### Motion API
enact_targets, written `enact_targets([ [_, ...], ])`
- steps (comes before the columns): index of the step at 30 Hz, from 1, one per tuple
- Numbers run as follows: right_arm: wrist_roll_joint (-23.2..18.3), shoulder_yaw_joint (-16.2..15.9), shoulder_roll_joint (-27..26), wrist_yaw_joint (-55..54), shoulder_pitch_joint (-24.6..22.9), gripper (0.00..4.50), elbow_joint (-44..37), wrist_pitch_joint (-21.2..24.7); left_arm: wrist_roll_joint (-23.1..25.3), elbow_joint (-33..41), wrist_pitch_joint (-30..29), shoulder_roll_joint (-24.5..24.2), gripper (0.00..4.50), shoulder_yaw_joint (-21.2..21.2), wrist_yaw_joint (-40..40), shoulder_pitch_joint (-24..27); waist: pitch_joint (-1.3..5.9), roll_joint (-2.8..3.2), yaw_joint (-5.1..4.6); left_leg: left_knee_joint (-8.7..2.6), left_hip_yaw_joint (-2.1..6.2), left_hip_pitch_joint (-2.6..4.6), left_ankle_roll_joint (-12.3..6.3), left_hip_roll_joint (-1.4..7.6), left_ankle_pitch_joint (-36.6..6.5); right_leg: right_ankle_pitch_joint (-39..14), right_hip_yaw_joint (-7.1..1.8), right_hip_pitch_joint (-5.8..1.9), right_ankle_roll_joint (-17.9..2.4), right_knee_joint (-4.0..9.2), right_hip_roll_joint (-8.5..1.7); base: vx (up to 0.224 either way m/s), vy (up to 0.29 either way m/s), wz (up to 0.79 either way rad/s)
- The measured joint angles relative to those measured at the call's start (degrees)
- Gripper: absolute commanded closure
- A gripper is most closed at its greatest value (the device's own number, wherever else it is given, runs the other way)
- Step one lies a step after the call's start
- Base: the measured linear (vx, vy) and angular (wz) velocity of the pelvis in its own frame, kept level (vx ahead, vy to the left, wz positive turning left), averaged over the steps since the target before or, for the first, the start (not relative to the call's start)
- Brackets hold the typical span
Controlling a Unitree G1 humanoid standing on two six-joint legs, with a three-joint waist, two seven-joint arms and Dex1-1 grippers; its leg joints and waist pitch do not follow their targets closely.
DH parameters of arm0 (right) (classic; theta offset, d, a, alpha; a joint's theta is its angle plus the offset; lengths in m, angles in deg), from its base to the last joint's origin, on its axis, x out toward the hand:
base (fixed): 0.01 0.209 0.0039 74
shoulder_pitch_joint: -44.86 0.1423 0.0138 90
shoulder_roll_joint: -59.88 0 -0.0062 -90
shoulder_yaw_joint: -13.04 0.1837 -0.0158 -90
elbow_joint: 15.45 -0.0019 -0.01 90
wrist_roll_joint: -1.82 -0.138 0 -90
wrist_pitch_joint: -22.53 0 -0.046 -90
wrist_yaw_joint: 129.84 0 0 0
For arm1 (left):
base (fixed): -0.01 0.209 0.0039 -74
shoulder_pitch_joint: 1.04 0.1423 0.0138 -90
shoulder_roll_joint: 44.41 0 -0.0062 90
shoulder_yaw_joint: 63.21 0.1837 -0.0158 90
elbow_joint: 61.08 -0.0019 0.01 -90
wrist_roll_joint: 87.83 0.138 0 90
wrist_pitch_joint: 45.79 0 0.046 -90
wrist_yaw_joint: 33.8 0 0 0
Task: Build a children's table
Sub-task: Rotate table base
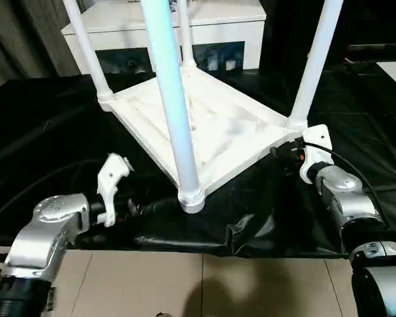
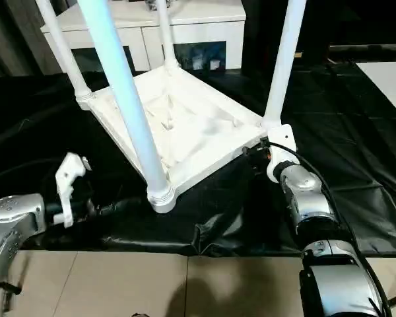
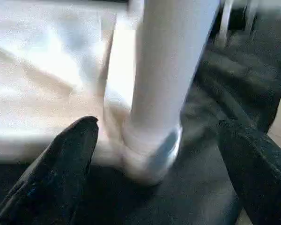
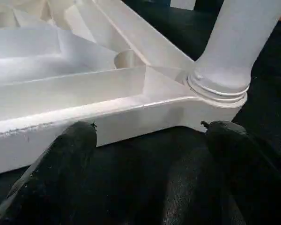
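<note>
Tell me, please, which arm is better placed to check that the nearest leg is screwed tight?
Left, probably: the left gripper is open, facing the nearest leg at its socket, while the right gripper faces the tabletop rim.

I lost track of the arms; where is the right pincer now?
In the left eye view, the right pincer sits at picture right, open, beside the upside-down tabletop's corner where a leg stands in its socket.

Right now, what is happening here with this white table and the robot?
The robot is building a children's table. The white tabletop lies upside down on a black sheet, and all four legs stand up from its corner sockets. The left gripper is open beside the nearest leg, without holding it. The right gripper is open too, facing the tabletop's edge near another leg. A white cabinet stands behind.
</note>
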State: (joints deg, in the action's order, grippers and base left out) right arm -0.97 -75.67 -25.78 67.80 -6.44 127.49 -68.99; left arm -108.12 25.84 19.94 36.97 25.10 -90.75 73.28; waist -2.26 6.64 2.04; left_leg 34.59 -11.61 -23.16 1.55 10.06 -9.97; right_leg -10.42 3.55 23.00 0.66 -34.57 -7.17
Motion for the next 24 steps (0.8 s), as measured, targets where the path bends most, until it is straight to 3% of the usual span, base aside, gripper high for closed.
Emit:
enact_targets([
  [5,2.5,-2.1,-2.2,-0.1,-0.4,0.34,2.7,0.1,-0.7,-2.2,0.9,3.5,0.06,1.9,1.1,-5.8,0.02,-0.01,-0.13,0.07,0.01,0.03,0.00,0.01,0.0,0.0,-0.02,0.05,0.0,-0.19,-0.01,0.000,0.000,0.00],
  [11,3.4,-2.9,-5.3,-0.7,0.2,0.34,5.6,-0.7,2.3,-8.9,2.7,7.0,0.06,5.5,2.2,-9.9,-0.01,-0.05,-0.41,0.15,0.03,0.02,0.00,0.04,0.0,0.0,-0.01,0.12,0.0,-0.31,0.00,0.000,0.000,0.00],
  [19,2.6,-1.9,-7.5,1.7,1.7,0.34,8.0,-1.8,2.0,-4.4,-0.3,7.7,0.06,10.2,-0.3,-10.8,-0.10,-0.19,-0.59,0.32,0.02,-0.08,-0.02,0.05,0.0,0.0,-0.03,0.16,0.0,-0.30,0.00,0.000,0.000,0.00],
  [24,2.7,-1.8,-8.7,3.0,1.7,0.34,8.1,-3.1,3.3,-4.2,0.7,10.2,0.06,13.6,-0.5,-12.2,-0.18,-0.35,-1.61,0.35,0.03,-0.05,-0.13,0.12,0.1,0.0,0.01,0.19,0.0,-0.30,0.02,0.000,0.000,0.00],
])
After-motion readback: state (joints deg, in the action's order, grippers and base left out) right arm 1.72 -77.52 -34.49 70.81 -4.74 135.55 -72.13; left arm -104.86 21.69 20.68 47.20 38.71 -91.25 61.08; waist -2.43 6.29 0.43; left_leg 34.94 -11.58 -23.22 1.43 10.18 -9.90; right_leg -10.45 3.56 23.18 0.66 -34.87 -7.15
